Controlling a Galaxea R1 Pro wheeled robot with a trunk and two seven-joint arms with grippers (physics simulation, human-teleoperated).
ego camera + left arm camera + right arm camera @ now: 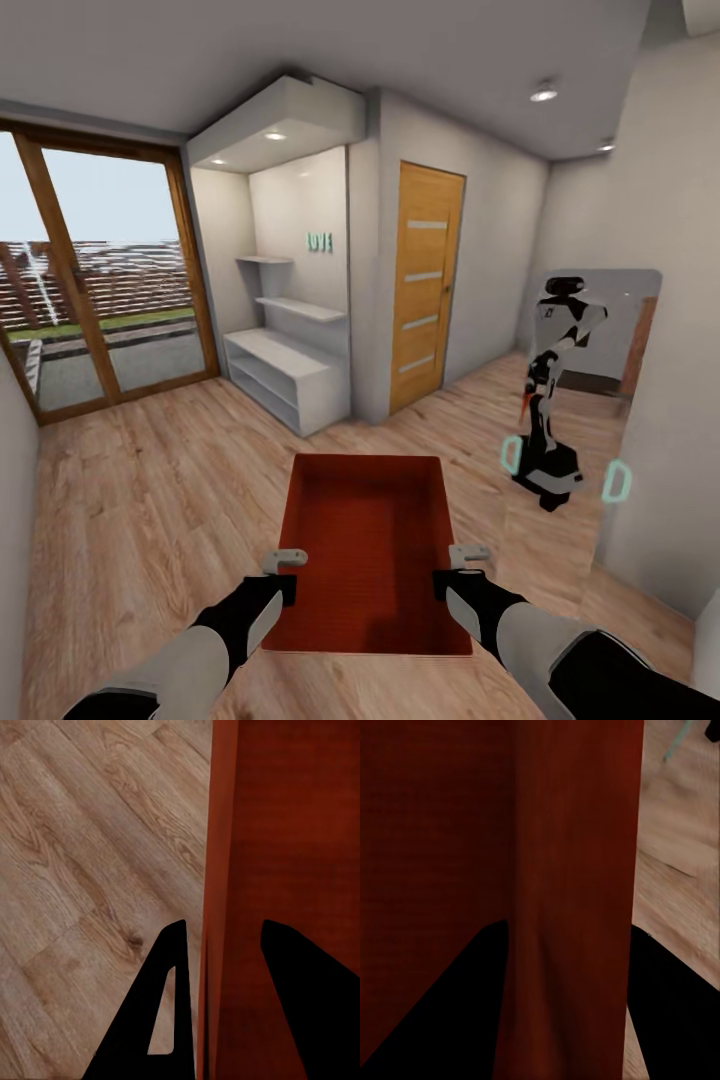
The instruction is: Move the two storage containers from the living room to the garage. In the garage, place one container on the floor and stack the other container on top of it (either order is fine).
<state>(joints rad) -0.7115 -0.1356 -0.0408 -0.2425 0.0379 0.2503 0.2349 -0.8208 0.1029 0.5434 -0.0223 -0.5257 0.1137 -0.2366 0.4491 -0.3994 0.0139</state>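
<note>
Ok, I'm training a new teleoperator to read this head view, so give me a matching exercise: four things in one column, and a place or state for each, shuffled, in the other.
1. storage container
2. wooden door
3. glass doors
4. wall mirror

a. far left, garden behind
b. gripped on both side walls
c. right wall, reflecting the robot
d. shut, beside the white shelf alcove

Pairs: 1-b, 2-d, 3-a, 4-c
</note>
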